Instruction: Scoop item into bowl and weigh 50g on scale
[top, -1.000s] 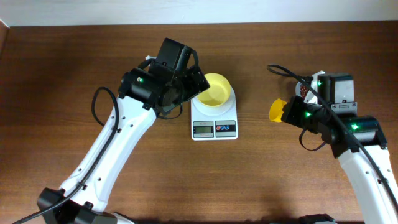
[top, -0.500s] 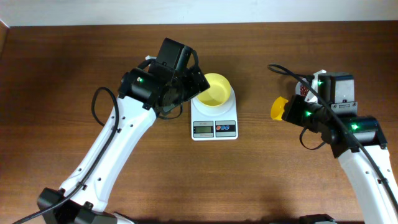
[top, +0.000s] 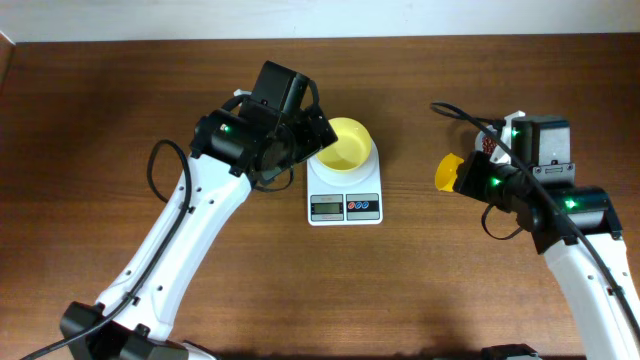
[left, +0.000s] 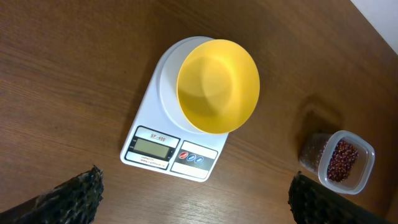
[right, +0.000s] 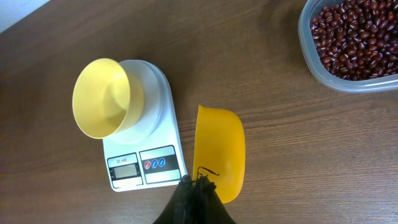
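Right pincer (right: 198, 182) grips yellow scoop (right: 219, 149); left pincer (left: 199, 202) gapes wide.

So the round pale-yellow plastic bowl (left: 217, 86) is sitting upright on the round platform of the small white rectangular digital kitchen scale (left: 171, 155), and it's empty inside. The scale lies flat on the wooden table with its grey display and red and blue buttons showing in front of the bowl. The tiny dark red-brown beans (right: 354, 37) are piled in a clear rounded-rectangular plastic container (right: 367, 86), well off to the scale's right
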